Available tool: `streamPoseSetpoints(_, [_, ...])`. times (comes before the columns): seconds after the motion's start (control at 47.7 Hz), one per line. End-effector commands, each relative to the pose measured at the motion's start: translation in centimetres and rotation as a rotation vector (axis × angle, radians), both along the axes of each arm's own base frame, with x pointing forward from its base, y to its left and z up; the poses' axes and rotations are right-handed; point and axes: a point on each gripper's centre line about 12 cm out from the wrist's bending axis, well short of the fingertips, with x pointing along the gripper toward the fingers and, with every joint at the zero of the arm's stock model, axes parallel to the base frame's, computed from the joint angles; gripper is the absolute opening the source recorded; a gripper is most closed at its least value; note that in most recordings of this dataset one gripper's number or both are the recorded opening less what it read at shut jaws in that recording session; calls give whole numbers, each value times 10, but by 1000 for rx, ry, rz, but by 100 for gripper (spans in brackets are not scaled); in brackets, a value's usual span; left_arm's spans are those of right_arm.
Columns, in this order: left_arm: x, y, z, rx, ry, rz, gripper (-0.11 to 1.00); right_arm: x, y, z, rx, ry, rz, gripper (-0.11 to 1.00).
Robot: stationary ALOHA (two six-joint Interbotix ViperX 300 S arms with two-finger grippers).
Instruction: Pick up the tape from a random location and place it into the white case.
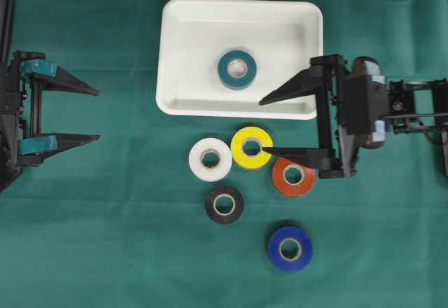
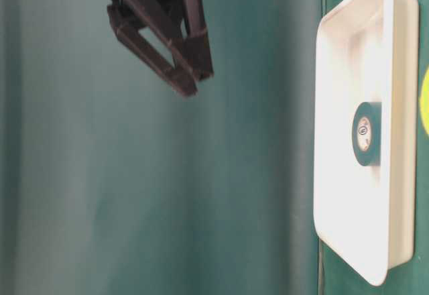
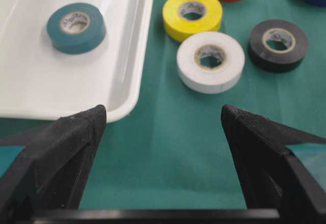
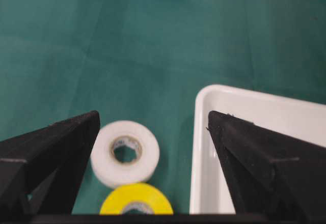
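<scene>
The white case lies at the back centre with a teal tape flat inside it. In front of the case lie yellow, white, orange, black and blue tapes. My right gripper is open and holds nothing; one finger is over the case's front rim, the other over the yellow tape. Its wrist view shows the white tape, the yellow tape and the case corner between the open fingers. My left gripper is open and empty at the far left.
The left wrist view looks past its open gripper at the case rim, the teal tape and the white, yellow and black tapes. Green cloth covers the table.
</scene>
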Motion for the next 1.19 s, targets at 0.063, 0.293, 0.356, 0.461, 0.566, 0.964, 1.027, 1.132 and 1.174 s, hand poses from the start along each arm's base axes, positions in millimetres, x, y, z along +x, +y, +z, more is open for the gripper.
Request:
streamPoseSetpoints(0.063, [3,1,4,-5,-14,7,94,8,0,13,1,-15,1,91])
streamPoseSetpoints(0.293, [3,2,5,-4,-14,10,94,7,2,8,16,81,-5,91])
streamPoseSetpoints(0.356, [3,3,4,-5,-11,14,94,8,3,7,19,118,-5,91])
streamPoseSetpoints(0.461, [3,4,4,-5,-13,20,94,10,4,3,31,198,-8,91])
streamPoseSetpoints(0.566, [2,5,4,-5,-13,27,94,13,4,-1,45,296,-21,91])
streamPoseSetpoints(0.964, [2,6,4,-4,-13,31,94,26,9,-20,71,622,-51,91])
streamPoseSetpoints(1.027, [2,6,5,-4,-14,34,94,28,9,-21,76,648,-58,91])
streamPoseSetpoints(1.132, [2,8,4,-4,-13,40,94,30,9,-23,79,678,-65,91])
streamPoseSetpoints(1.174, [2,8,4,-5,-11,40,94,31,9,-23,79,681,-66,91])
